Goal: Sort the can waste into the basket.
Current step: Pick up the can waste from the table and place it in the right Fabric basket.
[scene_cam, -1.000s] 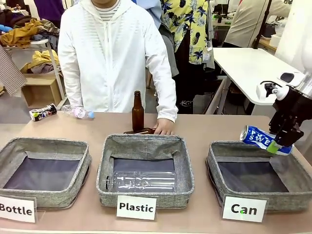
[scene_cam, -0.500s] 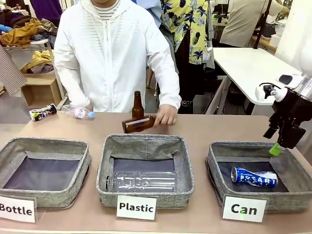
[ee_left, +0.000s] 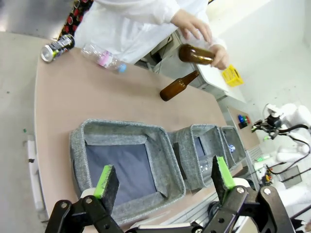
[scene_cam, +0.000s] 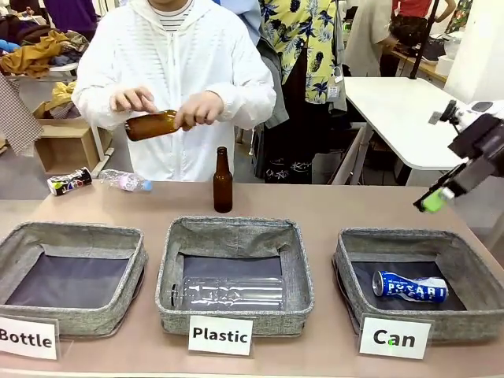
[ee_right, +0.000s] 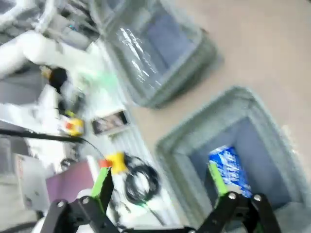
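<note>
A blue can point(scene_cam: 409, 287) with white lettering lies on its side inside the grey basket point(scene_cam: 394, 236) behind the "Can" card. My right gripper point(scene_cam: 433, 201) hangs open and tilted above that basket's far right corner, holding nothing. In the right wrist view the blue can point(ee_right: 228, 167) lies in the basket point(ee_right: 243, 94) beyond the open right gripper point(ee_right: 160, 184). A dark can point(scene_cam: 69, 181) with many-coloured print lies at the table's far left edge, and it appears again point(ee_left: 57, 47) in the left wrist view. My left gripper point(ee_left: 163, 177) is open and empty, high on the near side of the baskets.
The person holds a brown bottle point(scene_cam: 153, 124) in both hands above the table. Another brown bottle point(scene_cam: 223, 181) stands upright behind the "Plastic" basket point(scene_cam: 236, 236), which holds a clear bottle. A clear plastic bottle point(scene_cam: 124, 181) lies beside the dark can. The "Bottle" basket point(scene_cam: 71, 236) is at the left.
The blue can left my right gripper and dropped into the "Can" basket. The right gripper then rose and its fingers swung slightly to the left. The person lifted the lying brown bottle.
</note>
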